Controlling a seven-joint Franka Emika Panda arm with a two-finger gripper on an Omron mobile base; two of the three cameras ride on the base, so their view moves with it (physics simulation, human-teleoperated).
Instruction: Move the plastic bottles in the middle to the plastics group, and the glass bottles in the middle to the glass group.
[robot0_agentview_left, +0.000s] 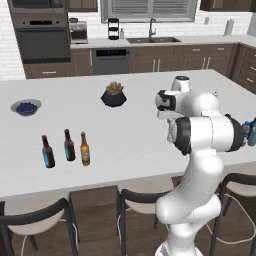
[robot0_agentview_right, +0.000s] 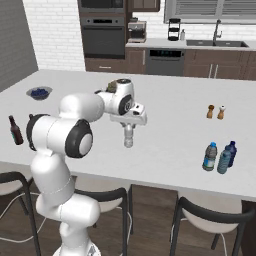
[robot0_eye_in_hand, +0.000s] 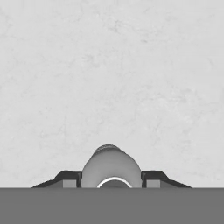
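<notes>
Stools (robot0_agentview_right: 200, 220) with dark frames and pale seats stand nearest the camera, tucked under the near edge of the white island counter (robot0_agentview_right: 170, 125).

Item: gripper (robot0_eye_in_hand: 112, 180). Jaws closed on the pale greyish-white bottle (robot0_agentview_right: 129, 136), one dark fingertip (robot0_eye_in_hand: 69, 178) pressed to each side of its rounded body in the hand view. In the right base view this bottle hangs upright below the hand, over the counter's middle; whether its base touches the surface cannot be told.

Item: plastics group (robot0_agentview_right: 220, 156). Blue-tinted water bottles, one darker blue, clustered near the counter's front edge at about 3 o'clock from the held bottle, well apart from it.

Item: amber bottle (robot0_agentview_left: 85, 149). Slim, long neck, yellow-orange label, upright, just beside the glass group at its 3 o'clock in the left base view.

Item: glass group (robot0_agentview_left: 57, 148). Two dark brown beer bottles, upright, side by side but apart.

Item: blueberry bowl (robot0_agentview_left: 25, 107), at about 11 o'clock from the glass group.

Item: dark planter (robot0_agentview_left: 114, 95) holding a plant, at 12 o'clock on the counter.

Item: salt and pepper shakers (robot0_agentview_right: 215, 111), paired, at about 12 o'clock from the plastics group.
</notes>
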